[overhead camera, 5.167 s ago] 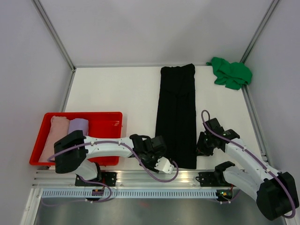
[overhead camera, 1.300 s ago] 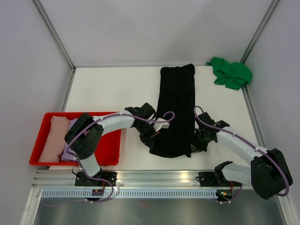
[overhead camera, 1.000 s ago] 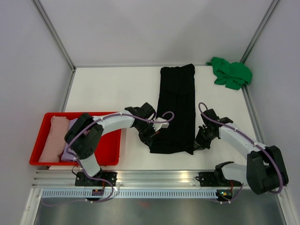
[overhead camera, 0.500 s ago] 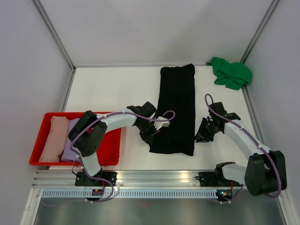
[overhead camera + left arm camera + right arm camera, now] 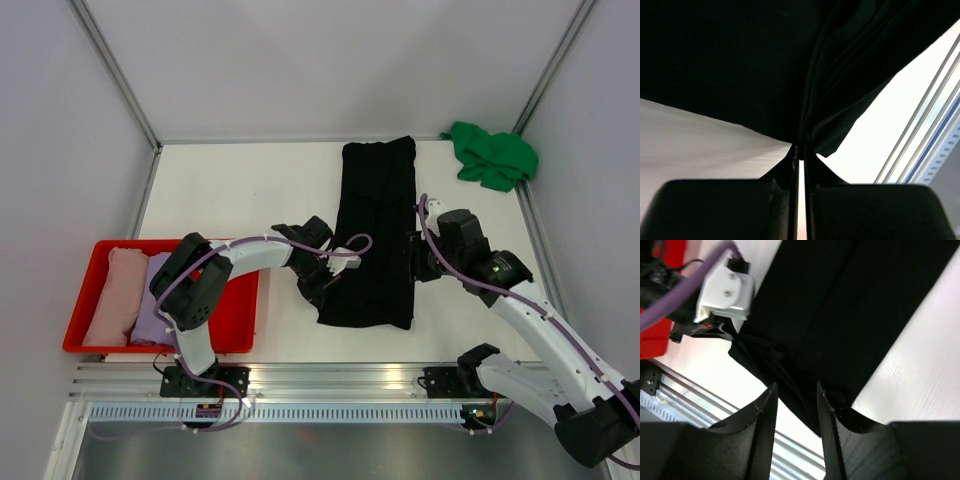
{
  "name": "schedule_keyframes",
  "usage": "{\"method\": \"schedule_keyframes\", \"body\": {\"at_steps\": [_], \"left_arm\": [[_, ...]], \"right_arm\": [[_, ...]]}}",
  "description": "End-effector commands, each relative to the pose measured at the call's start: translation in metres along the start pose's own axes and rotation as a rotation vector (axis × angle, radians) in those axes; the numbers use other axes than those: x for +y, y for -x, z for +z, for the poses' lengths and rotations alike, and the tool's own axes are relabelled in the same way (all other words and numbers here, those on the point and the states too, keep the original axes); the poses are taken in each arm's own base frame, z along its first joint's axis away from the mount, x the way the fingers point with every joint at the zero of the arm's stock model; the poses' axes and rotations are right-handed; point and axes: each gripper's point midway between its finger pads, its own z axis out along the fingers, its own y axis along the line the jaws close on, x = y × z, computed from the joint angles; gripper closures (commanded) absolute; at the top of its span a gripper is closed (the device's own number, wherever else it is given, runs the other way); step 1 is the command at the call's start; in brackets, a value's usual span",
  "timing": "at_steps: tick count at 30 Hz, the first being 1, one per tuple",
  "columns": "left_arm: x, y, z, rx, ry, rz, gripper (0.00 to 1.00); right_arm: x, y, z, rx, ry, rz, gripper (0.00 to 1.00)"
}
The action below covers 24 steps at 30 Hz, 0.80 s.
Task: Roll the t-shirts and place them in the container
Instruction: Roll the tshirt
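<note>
A long black t-shirt [image 5: 377, 210] lies folded in a narrow strip down the middle of the table, its near end turned back on itself. My left gripper [image 5: 330, 285] is shut on the bunched near-left corner of the black t-shirt [image 5: 740, 60], pinched at my fingertips [image 5: 800, 149]. My right gripper [image 5: 420, 265] hovers open over the shirt's right edge, and the right wrist view shows nothing between its fingers [image 5: 796, 385] above the black t-shirt [image 5: 855, 305]. A green t-shirt [image 5: 492, 155] lies crumpled at the far right corner.
A red tray [image 5: 215, 262] at the near left holds a rolled pink t-shirt [image 5: 112, 295] and a lavender one [image 5: 152, 300]. A metal rail [image 5: 330, 375] runs along the near edge. White walls and frame posts enclose the table.
My right gripper has opened, let go of the shirt's near-right corner, and lifted away toward the far side. The left gripper keeps its hold on the near-left corner.
</note>
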Motion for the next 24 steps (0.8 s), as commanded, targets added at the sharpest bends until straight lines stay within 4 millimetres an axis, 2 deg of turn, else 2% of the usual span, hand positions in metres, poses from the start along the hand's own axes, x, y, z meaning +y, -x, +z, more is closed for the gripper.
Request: {"method": "schedule_keyframes", "body": {"at_steps": [1,3,4,6,7,8,9,10,13,14,16,17,19,24], "left_arm": [[0.007,0.018,-0.005,-0.039,0.035,-0.018,0.98],[0.008,0.020,-0.008,-0.048,0.041,-0.019,0.98],[0.008,0.020,-0.009,-0.051,0.039,-0.021,0.98],[0.008,0.019,-0.008,-0.049,0.038,-0.021,0.98],[0.008,0.019,-0.008,-0.050,0.039,-0.023,0.98],[0.008,0.019,-0.008,-0.049,0.038,-0.025,0.98],[0.008,0.019,-0.008,-0.049,0.038,-0.028,0.98],[0.008,0.021,-0.008,-0.052,0.037,-0.028,0.98],[0.008,0.024,-0.010,-0.058,0.039,-0.029,0.98],[0.008,0.025,-0.010,-0.062,0.040,-0.027,0.98],[0.008,0.024,-0.012,-0.063,0.042,-0.023,0.98],[0.007,0.024,-0.012,-0.063,0.042,-0.023,0.98],[0.008,0.024,-0.010,-0.059,0.041,-0.022,0.98],[0.010,0.026,-0.010,-0.061,0.045,-0.019,0.98]], "right_arm": [[0.008,0.014,0.007,-0.065,0.044,-0.155,0.55],[0.015,0.033,0.001,-0.118,0.039,-0.235,0.52],[0.026,0.053,-0.011,-0.177,0.042,-0.377,0.52],[0.034,0.080,-0.029,-0.287,0.013,-0.535,0.49],[0.038,0.092,-0.039,-0.339,0.009,-0.668,0.43],[0.040,0.097,-0.045,-0.376,0.007,-0.737,0.39],[0.038,0.094,-0.045,-0.368,0.005,-0.792,0.37],[0.030,0.081,-0.036,-0.316,0.007,-0.912,0.35],[0.004,-0.007,-0.005,0.036,0.144,-1.059,0.37],[-0.005,-0.034,-0.004,0.142,0.187,-1.109,0.39],[-0.010,-0.063,-0.001,0.191,0.251,-1.149,0.37],[-0.008,-0.063,-0.006,0.135,0.269,-1.227,0.36],[-0.006,-0.082,-0.005,0.120,0.342,-1.271,0.34],[0.021,-0.102,-0.004,0.055,0.503,-1.251,0.37]]}}
